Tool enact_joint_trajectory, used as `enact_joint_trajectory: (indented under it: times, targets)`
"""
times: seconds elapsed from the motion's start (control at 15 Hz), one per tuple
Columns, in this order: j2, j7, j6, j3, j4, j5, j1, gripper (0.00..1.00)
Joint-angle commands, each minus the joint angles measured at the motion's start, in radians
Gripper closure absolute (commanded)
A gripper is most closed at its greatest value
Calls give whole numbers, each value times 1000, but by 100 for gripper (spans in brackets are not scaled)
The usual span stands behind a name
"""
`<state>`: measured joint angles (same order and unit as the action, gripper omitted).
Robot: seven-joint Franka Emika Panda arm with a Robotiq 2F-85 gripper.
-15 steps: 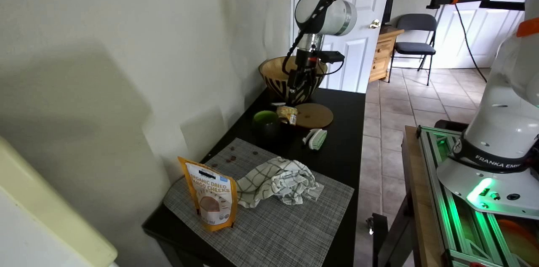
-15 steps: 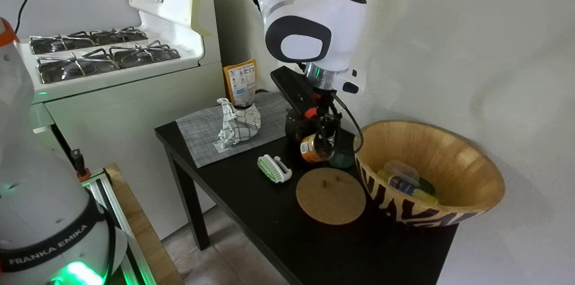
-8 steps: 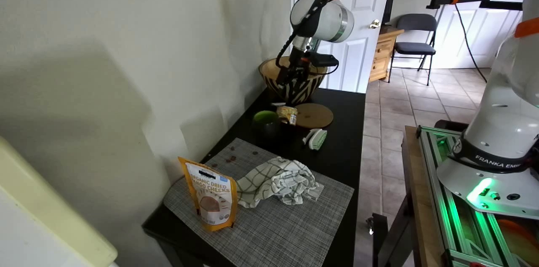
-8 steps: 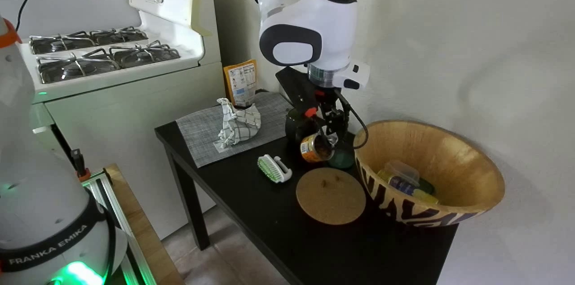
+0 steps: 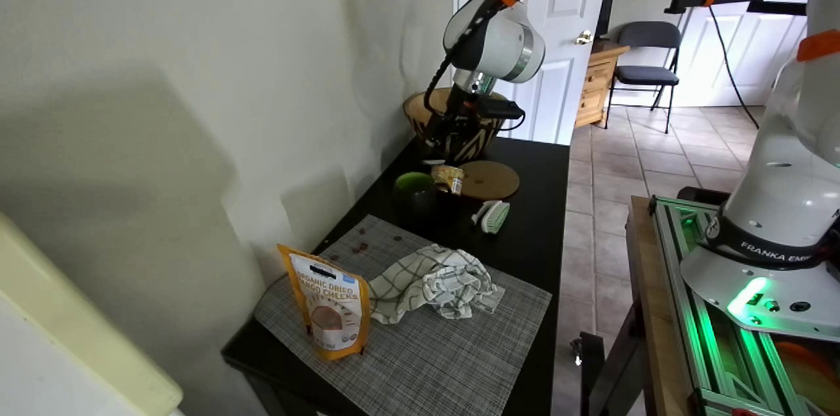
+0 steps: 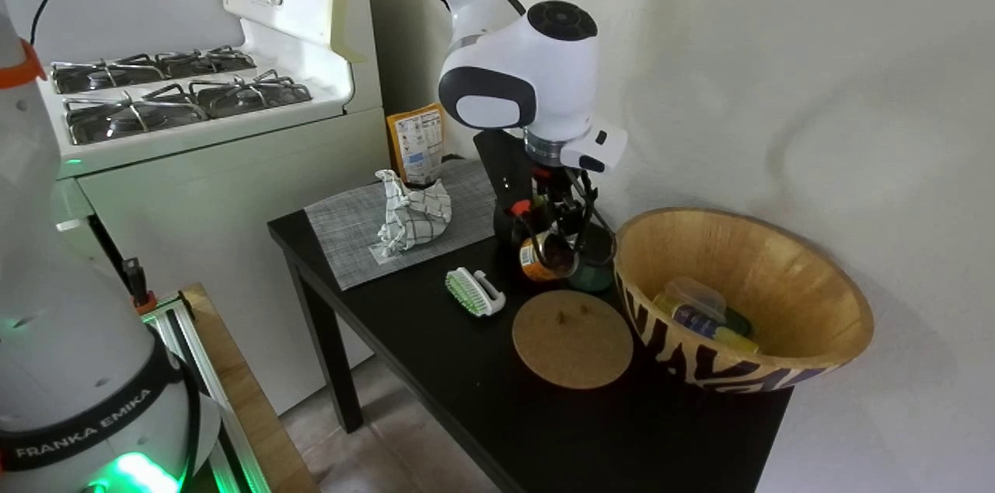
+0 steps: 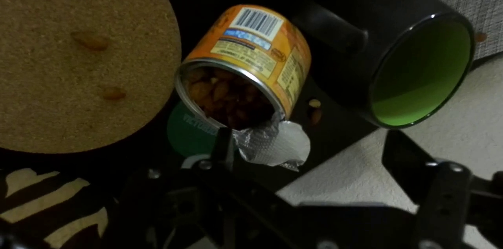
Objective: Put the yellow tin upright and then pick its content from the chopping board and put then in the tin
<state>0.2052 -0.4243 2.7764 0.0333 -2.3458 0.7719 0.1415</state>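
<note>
Yellow tin (image 7: 255,50) on its side | close between chopping board (image 7: 55,76) edge and mug (image 7: 397,56) | pincer (image 7: 309,134) spread wide

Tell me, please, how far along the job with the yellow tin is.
Nothing looks done yet: the yellow tin lies on its side. In hand, it seems: righting it; the gripper hangs open near it, holding nothing. Left: standing it upright, then moving the two nuts from the chopping board into it.
</note>
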Motion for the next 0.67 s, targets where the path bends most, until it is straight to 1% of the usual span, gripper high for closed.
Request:
enact_joint_trajectory:
  times: [0.0, 0.07, 0.2, 0.33, 0.4, 0.53, 0.6]
  targets:
    - [21, -36, 47, -21, -10, 76, 7, 15]
    - [27, -36, 47, -21, -10, 82, 7, 27]
    - [34, -32, 48, -20, -12, 86, 5, 47]
    - [41, -29, 52, -18, -13, 86, 5, 61]
    - [46, -28, 53, -17, -12, 86, 5, 69]
    - [53, -25, 55, -16, -12, 82, 5, 76]
    - [56, -26, 57, -16, -11, 82, 6, 77]
